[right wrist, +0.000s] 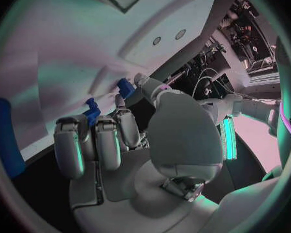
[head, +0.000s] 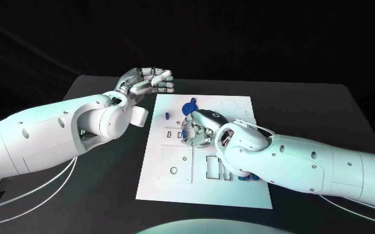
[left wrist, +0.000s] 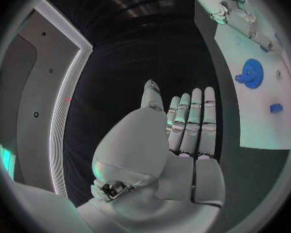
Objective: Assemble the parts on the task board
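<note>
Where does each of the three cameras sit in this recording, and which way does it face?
Head view: on the robot's head, looking down at the black table and the task board; both white arms come in, left hand off the board, right hand on it.
Left wrist view: behind the left hand, fingers extended, facing across the table toward the board's edge and blue gear.
Right wrist view: behind the right hand, close against the board, fingers curled by small blue parts.
Shared: head and left wrist views both show the blue gear.
</note>
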